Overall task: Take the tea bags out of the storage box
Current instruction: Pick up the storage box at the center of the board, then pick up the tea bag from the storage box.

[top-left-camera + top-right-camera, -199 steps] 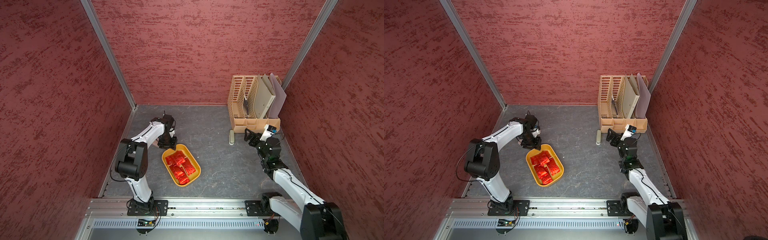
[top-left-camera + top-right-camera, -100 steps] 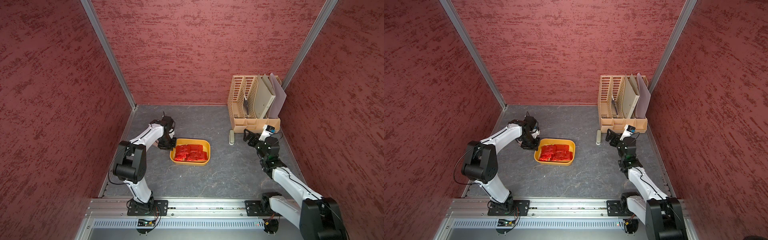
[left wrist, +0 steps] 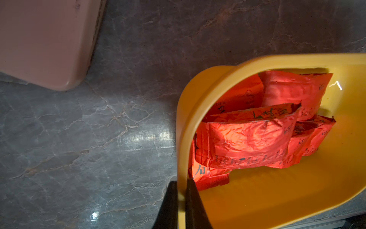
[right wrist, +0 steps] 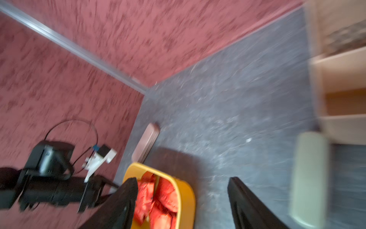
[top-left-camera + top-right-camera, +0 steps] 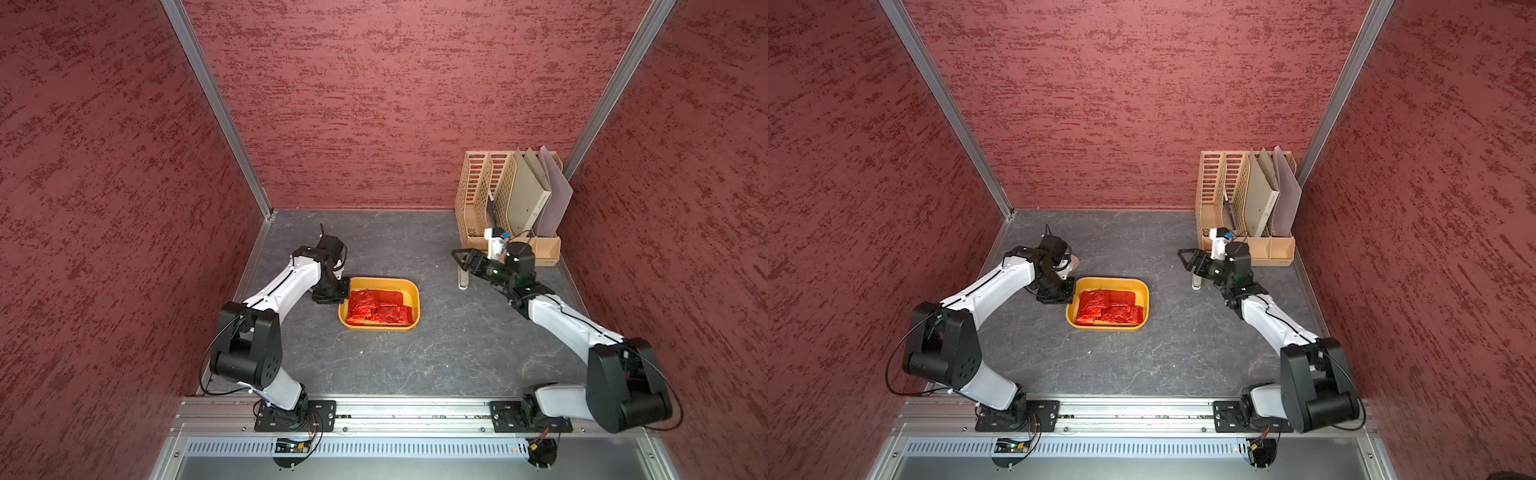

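Left gripper [image 3: 181, 186] is clamped tight, one black finger [image 3: 168, 204] outside and one inside, pinching the yellow wall of the storage box [image 3: 198, 103]. In both top views it sits at the box's 9 to 10 o'clock corner [image 5: 332, 291] [image 5: 1059, 291], low on the table.

Over to the right gripper [image 5: 462, 259]: jaws spread apart and nothing between them! Its wrist view is smeared with blur, but both dark fingers [image 4: 126, 200] show with open floor in the gap. It hangs out toward 3 o'clock of the box, well apart from it.

Now the scene. The grey marbled table [image 5: 415, 365] fills the floor of the red-walled booth. Up in the 1 o'clock corner stands the tall beige perforated file organiser [image 5: 473, 195] [image 5: 1210, 187], upright, with folders leaning in its slots.

The storage box [image 5: 415, 291] [image 5: 1144, 291] lies flat near the table's centre, a shade toward 9 o'clock, long side running 9 to 3.

And the tea bags [image 5: 376, 307] [image 5: 1108, 307]? All inside the box, an overlapping heap of crinkled red foil [image 3: 247, 136] covering most of its floor, with a bare yellow strip along the 12 o'clock wall. The exact count I cannot tell from the pile.

A pale pink flat case [image 3: 43, 39] [image 5: 1074, 262] with rounded corners rests on the table at about 11 o'clock of the box, near it but apart.

Smallest: a pale little bar [image 5: 462, 280] [image 5: 1196, 282] lies on the table just below the right gripper's tips, at 6 o'clock of the organiser.
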